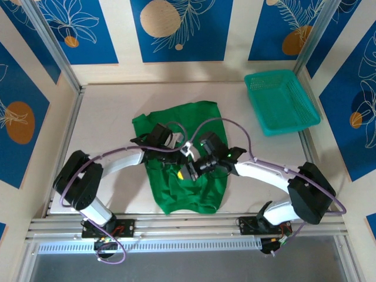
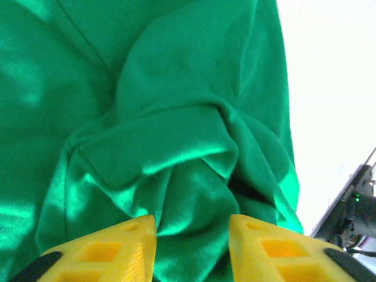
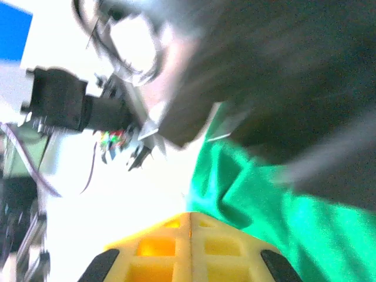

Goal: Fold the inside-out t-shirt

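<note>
On the pale flat table, midway between the left and right edges and reaching almost to the near edge, lies the bright green, wrinkly cloth t-shirt. Its long axis runs from near the far edge of the table toward me at the near edge. The far half lies fairly flat; the near half is rumpled into folds. The teal plastic mesh basket sits well apart at the far right corner, out of my way.

Both arms reach in over the middle of the shirt, so the cloth is directly beneath each claw and I have no sideways travel to make. My left gripper is the one buried in the work. Its yellow fingers stand apart with a thick bunch of green cloth rising into the gap. Whether they are pinching that bunch or just straddling it I cannot tell. My right gripper is closed, finger against finger, with nothing visible between. It sits over the middle of the shirt, close beside the left gripper.

I judge the left arm better placed to lead the next pull.
</note>
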### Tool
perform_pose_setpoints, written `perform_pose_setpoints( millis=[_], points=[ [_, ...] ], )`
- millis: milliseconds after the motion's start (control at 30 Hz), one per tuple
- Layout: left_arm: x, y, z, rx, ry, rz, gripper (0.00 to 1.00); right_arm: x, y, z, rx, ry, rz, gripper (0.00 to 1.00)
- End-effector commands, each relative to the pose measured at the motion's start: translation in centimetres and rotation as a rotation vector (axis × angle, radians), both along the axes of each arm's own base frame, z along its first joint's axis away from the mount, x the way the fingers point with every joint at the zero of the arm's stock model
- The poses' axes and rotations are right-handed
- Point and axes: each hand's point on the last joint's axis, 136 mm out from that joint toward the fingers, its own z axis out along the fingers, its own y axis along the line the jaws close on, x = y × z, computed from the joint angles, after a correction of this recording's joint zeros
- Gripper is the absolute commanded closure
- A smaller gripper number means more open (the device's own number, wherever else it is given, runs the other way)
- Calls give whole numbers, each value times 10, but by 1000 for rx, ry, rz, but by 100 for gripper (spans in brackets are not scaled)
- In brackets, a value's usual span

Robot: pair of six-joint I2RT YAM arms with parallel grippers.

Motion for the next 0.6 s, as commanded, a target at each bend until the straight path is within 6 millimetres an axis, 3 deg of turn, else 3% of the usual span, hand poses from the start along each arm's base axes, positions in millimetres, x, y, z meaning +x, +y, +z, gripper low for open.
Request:
perform_pose_setpoints(
  millis=[0, 67, 133, 233, 333, 400, 567],
  points=[
    [-3, 1, -13, 29, 66, 11, 58, -39, -2, -27, -11, 76, 114, 100],
    [-4, 1, -20, 44, 66, 13, 58, -34, -6, -23, 2, 59, 56, 99],
    [-8, -1, -26, 50, 73, -7, 65, -19, -15, -15, -25, 5, -29, 77],
    [-18, -6, -25, 0, 86, -56, 81, 14, -39, 1, -85, -66, -190, 65],
    [-24, -8, -15, -67, 39, -87, 97, 54, -73, 3, -169, -83, -446, 62],
    [-28, -2, -13, -65, -5, -102, 98, 68, -87, 0, -194, -61, -566, 62],
    [-29, 3, -4, -117, -192, -158, 100, 80, -81, -12, -218, -38, -579, 62]
  ],
)
